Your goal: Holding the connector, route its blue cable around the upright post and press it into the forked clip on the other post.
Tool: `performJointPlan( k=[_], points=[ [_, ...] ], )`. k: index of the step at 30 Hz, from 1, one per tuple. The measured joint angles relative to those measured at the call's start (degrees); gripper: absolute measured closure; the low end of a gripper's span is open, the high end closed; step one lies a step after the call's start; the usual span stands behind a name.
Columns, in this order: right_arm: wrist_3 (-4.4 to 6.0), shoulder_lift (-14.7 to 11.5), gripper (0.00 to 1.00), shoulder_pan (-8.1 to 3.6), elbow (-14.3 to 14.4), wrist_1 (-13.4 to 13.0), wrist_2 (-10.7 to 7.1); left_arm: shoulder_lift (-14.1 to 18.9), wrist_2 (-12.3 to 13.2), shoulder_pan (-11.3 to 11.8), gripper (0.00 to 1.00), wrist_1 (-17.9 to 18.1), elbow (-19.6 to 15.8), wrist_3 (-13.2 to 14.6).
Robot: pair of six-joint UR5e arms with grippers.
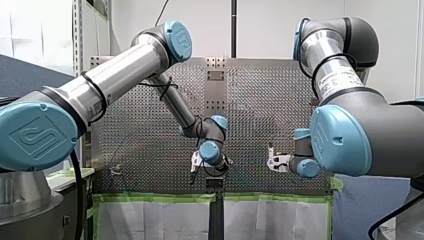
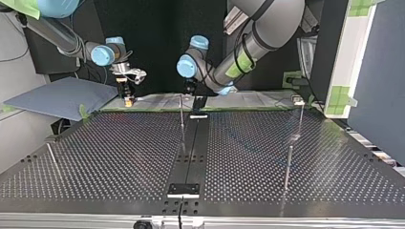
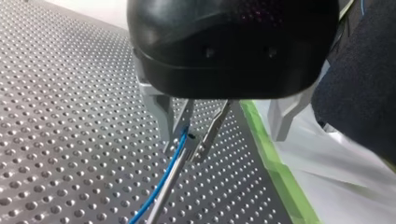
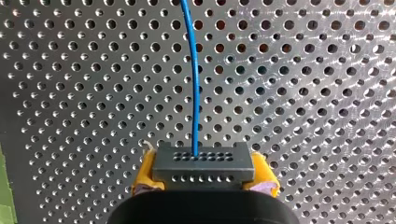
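- perforated metal desk [image 2: 119, 157] fills the work area, with a black strip [image 2: 191, 143] down its middle and green tape [image 3: 275, 172] along one edge. a blue-grey sheet [image 2: 57, 95] lies off the desk at the top view's left.
- thin posts stand on the desk in the top view: an upright post [image 2: 182, 119] beside the black strip, just below my left arm's wrist, and a second post [image 2: 288, 164] well apart at that view's right.
- any clip on the second post is too small to make out in the top view. the cable is too faint to trace in the front and top views, and both pincers are small there.
- left pincer [image 3: 191, 149]: its grey fingers stand wide apart, with the metal prongs of the forked clip and the blue cable [image 3: 164, 177] between them. the cable runs out from between them alongside a grey rod [image 3: 162, 200]; i cannot tell whether cable and rod touch.
- right pincer [image 4: 203, 179]: its yellow pads [image 4: 144, 172] clamp the dark connector [image 4: 203, 163] from both sides. the cable leaves the connector's holed face and runs straight ahead over the desk.
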Motion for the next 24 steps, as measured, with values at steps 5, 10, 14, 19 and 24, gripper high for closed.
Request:
performJointPlan(
  k=[5,10,14,19,24],
  points=[
    [0.03,0.0,1.00,0.00,0.0,0.0,0.00,0.0,-0.4,-0.1,0.00,0.1,-0.3,0.0],
    [0.04,0.0,1.00,0.00,0.0,0.0,0.00,0.0,-0.5,-0.1,0.00,0.1,-0.4,0.0],
    [0.05,0.0,1.00,0.00,0.0,0.0,0.00,0.2,-0.5,-0.2,0.00,0.1,-0.4,0.1],
    [0.04,0.0,1.00,0.00,0.0,0.0,0.00,1.0,-0.9,-0.6,0.00,0.1,-0.4,1.2],
    [0.02,0.0,1.00,0.00,0.0,0.1,0.00,1.4,-1.2,-0.9,0.00,0.1,-0.4,2.2]
  ],
)
